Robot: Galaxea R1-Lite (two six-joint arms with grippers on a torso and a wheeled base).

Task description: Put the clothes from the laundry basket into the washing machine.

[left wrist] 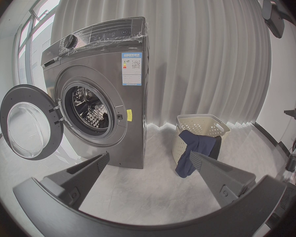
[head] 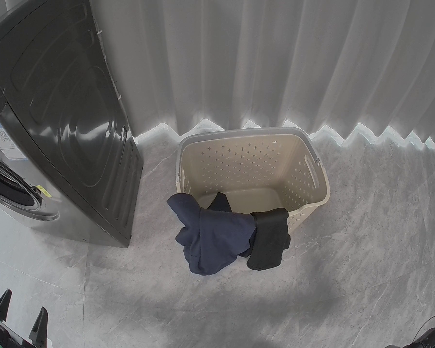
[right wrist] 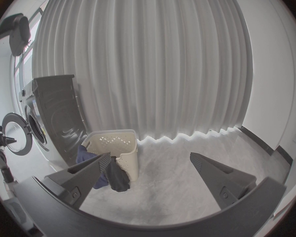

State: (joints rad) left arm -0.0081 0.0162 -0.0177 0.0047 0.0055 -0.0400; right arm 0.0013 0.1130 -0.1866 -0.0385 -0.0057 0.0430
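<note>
The left gripper (left wrist: 148,156), at 7 o'clock in the head view, and the right gripper (right wrist: 149,156), at 4 o'clock, both hang empty with their jaws spread wide. Ahead at 12 o'clock stands one cream laundry basket (head: 249,163). Two clothes drape over its 6 o'clock rim: a navy garment (head: 212,238) and a black garment (head: 270,238), touching. One washing machine (head: 67,107) stands at 10 o'clock, its round door (left wrist: 29,125) open. The floor (head: 362,247) is grey marbled tile, and a white curtain (head: 275,49) hangs behind.
</note>
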